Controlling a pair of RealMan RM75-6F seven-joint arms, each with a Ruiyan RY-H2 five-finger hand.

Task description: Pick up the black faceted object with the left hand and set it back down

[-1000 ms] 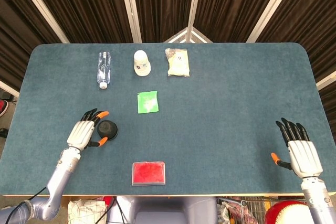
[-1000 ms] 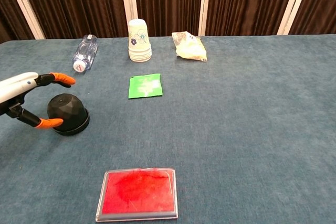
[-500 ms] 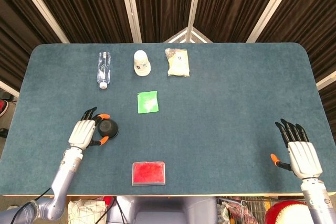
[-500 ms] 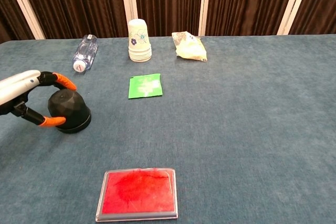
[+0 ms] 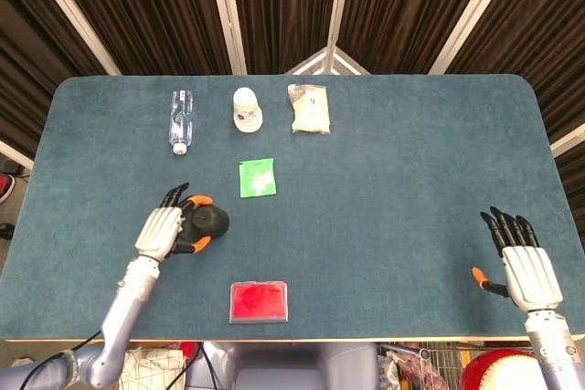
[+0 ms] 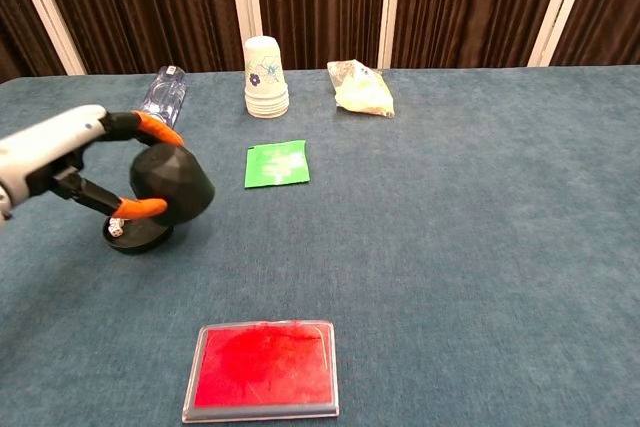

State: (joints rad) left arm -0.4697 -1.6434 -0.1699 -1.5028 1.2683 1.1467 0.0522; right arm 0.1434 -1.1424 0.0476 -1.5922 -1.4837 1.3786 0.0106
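Above blue felt table (image 6: 480,247), our left hand (image 5: 164,230) is clamping the black faceted object (image 6: 172,182); a loosened pinch risks dropping it.

A green packet (image 5: 257,177) lies on the blue table (image 5: 393,162). Behind it stand paper cups (image 5: 246,108), with a bottle (image 5: 181,120) and a yellow bag (image 5: 310,109) beside. A red tray (image 5: 259,301) sits in front
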